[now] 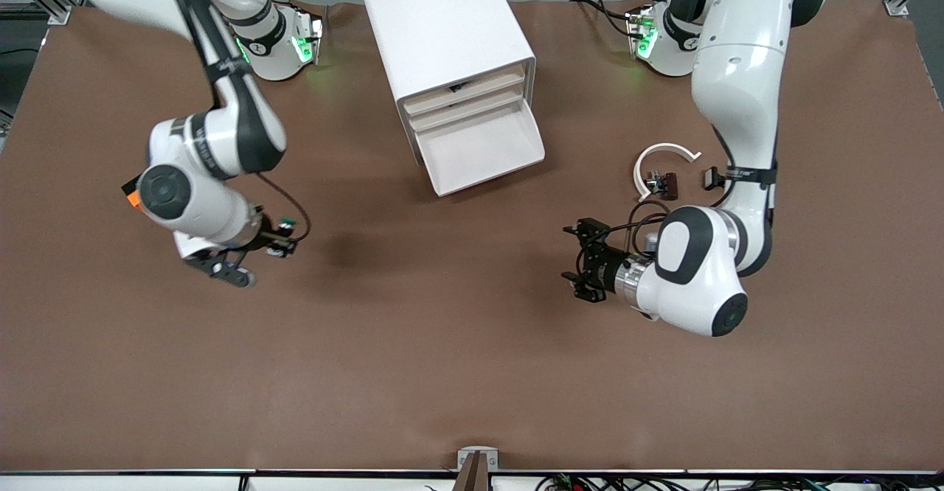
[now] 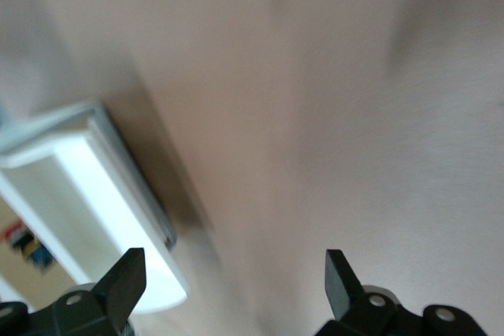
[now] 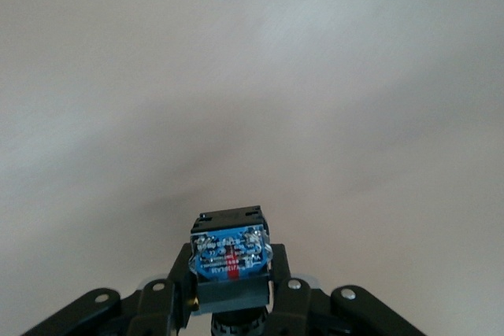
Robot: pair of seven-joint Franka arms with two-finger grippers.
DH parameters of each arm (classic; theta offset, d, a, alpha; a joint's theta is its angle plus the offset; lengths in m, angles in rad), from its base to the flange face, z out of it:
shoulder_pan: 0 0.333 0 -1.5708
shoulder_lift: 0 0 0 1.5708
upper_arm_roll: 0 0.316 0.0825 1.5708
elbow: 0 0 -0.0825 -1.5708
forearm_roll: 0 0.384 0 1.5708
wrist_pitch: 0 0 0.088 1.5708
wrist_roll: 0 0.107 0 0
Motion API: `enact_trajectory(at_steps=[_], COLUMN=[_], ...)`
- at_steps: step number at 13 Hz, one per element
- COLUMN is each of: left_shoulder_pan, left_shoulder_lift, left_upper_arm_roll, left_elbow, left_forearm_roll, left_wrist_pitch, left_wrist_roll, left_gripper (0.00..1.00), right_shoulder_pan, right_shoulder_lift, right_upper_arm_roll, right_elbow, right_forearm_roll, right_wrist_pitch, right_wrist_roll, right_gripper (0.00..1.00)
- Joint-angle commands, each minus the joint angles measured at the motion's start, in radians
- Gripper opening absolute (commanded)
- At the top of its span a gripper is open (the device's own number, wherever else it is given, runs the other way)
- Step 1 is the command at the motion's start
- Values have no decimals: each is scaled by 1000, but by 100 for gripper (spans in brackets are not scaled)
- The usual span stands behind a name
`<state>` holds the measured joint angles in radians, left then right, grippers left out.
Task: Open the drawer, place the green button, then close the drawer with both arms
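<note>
Sitting clamped between the fingers of the right gripper (image 3: 230,293), the button (image 3: 229,251) shows its black body and blue base in the right wrist view, with the brown counter (image 1: 442,343) blurred underneath. From the front view the right gripper (image 1: 284,244) hangs over bare counter toward the right arm's end, and the button (image 1: 289,223) appears only as a small green speck at the fingertips, too small to make out further.

The drawer (image 1: 479,150) stands pulled out of the white cabinet (image 1: 442,26), its shallow white tray open and tilted down toward the front camera. Two shut drawers with cream fronts sit stacked above it. The cabinet rests near the middle of the counter, closer to the robots' bases than either gripper. The left wrist view catches one corner of the open drawer (image 2: 87,210), bright white against the brown surface.

The left gripper (image 1: 582,262) hovers over the counter toward the left arm's end, with its jaws spread wide and nothing between them; its two black fingertips (image 2: 126,277) stand well apart in the left wrist view.

Between the left arm's elbow and the cabinet lie a white arc (image 1: 662,163) and some small black-brown parts (image 1: 664,183) just beside it, nearer to the front camera than the cabinet.
</note>
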<state>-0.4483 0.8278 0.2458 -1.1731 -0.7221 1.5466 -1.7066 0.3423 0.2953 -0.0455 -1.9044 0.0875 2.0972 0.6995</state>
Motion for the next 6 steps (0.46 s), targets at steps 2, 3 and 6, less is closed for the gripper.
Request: enact_trajectory(at_steps=[2,3,6], left_shoulder_pan=[-20,-20,-16], left_shoulder_lift=[-139,-154,-237], left_upper_arm_roll=[10,12,4], left_elbow=[-20,-20,-25], left_forearm_roll=[247,288,452], left_wrist_pitch=[-5,-5,-5], left_wrist_roll=[232,310,529], left_gripper=[100,100,100], right_shoulder_pan=[154,196,309], right_shoulder_lift=[-65,-70,-59], right_upper_arm_roll=[-10,-10,-8], right_elbow=[-22,-21,-2], right_forearm_roll=[66,64,64], right_wrist_pitch=[-11,-13,-11], right_wrist_roll=[236,241,245], right_gripper=[0,0,0])
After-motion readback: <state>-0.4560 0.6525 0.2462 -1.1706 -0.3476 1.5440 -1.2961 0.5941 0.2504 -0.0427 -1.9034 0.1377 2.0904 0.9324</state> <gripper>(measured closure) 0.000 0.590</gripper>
